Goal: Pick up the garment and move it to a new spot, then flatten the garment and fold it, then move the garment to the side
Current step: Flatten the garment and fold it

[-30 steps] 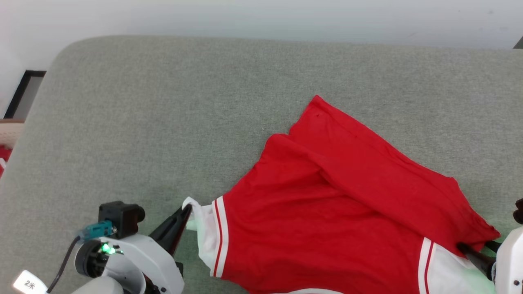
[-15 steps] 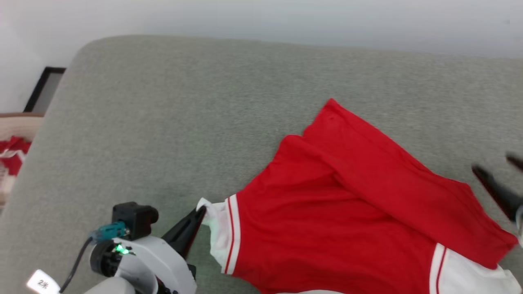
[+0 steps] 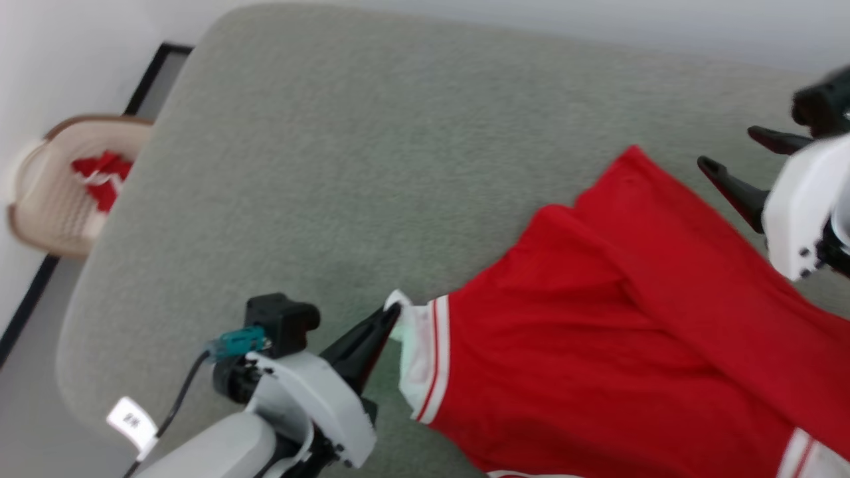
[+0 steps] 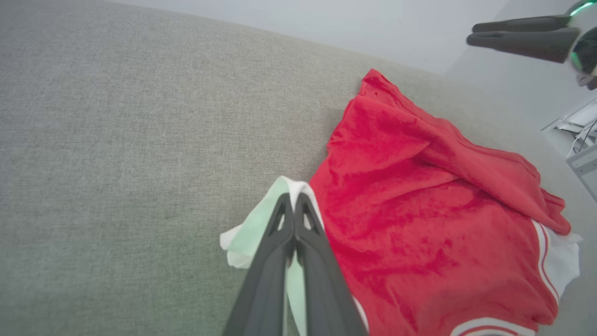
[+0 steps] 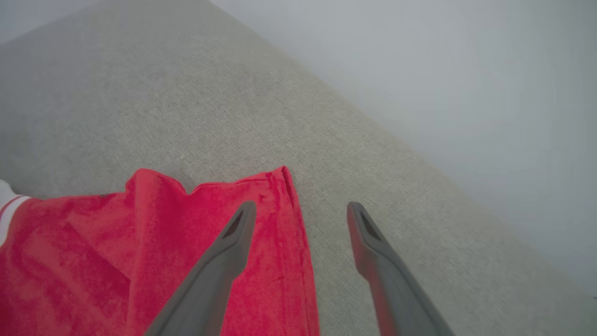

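Note:
The garment (image 3: 597, 332), a bright red shirt with white sleeves and striped trim, lies crumpled on the right part of a grey cushion (image 3: 398, 133). My left gripper (image 3: 393, 311) is shut on the tip of its near-left white sleeve (image 3: 415, 358). The left wrist view shows those jaws (image 4: 294, 200) pinched together on the sleeve (image 4: 242, 242) beside the red body (image 4: 410, 186). My right gripper (image 3: 729, 147) hangs open just past the garment's far corner. In the right wrist view its fingers (image 5: 302, 205) straddle the red hem edge (image 5: 284, 196), with nothing between them.
A beige woven basket (image 3: 40, 219) holding a red-white cloth bundle stands on the floor left of the cushion. The cushion's rounded left edge drops off near my left arm. A pale wall runs behind. My right gripper (image 4: 471, 35) shows at the top right of the left wrist view.
The head camera has swung left, bringing the basket into view. My open right gripper has moved from the near-right sleeve up to the far corner. The left gripper still holds the sleeve.

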